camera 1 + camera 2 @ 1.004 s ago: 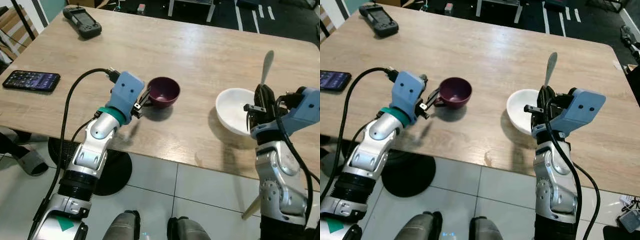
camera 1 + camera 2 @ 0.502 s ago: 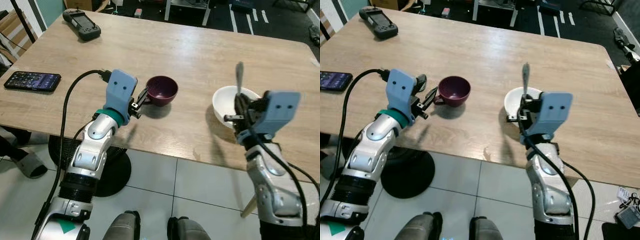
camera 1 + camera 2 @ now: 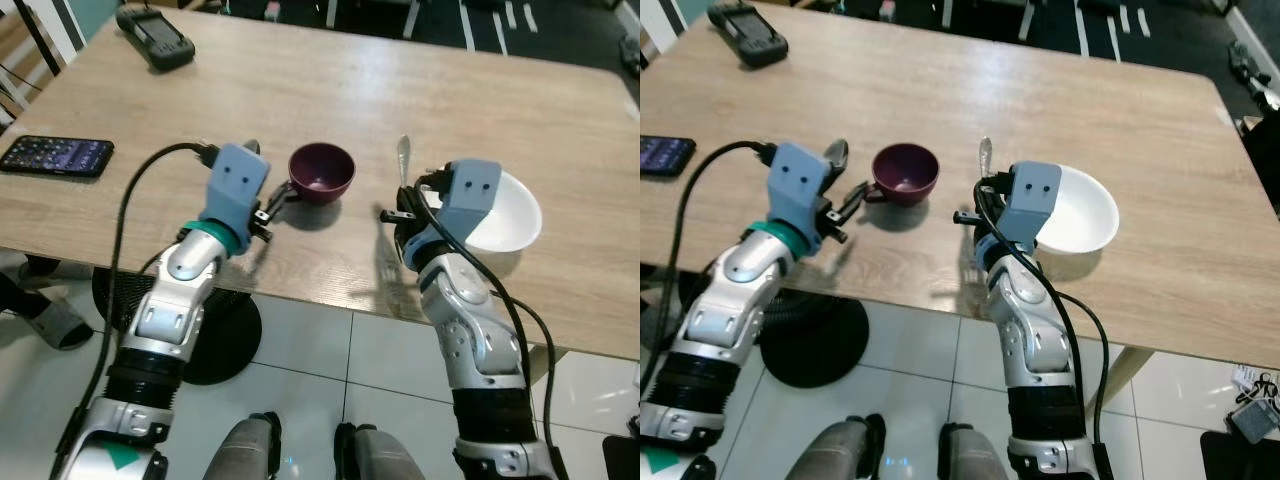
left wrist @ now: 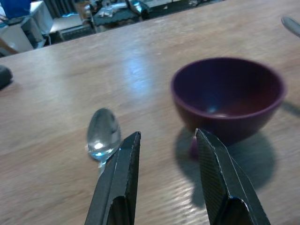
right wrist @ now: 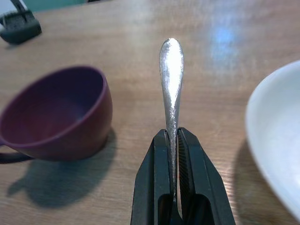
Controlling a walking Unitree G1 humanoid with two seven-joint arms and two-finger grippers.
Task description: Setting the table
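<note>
On the wooden table (image 3: 300, 90) the right gripper (image 5: 171, 154) pinches one metal utensil handle (image 5: 170, 84) upright, between one purple cup (image 3: 321, 172) and one white bowl (image 3: 500, 212). The left gripper (image 4: 164, 159) hangs parted beside the cup — a spoon (image 4: 103, 136) lies there; a phone (image 3: 56, 156) and a black handheld device (image 3: 153, 36) lie well apart.

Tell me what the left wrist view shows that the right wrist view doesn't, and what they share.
Left wrist view alone: the left claw, open, over the table, with a spoon lying beside the cup.

Right wrist view alone: the right claw shut on an upright utensil handle, the white bowl beside it, and a black device at the far edge.

Both: the purple cup on the wooden table.
</note>
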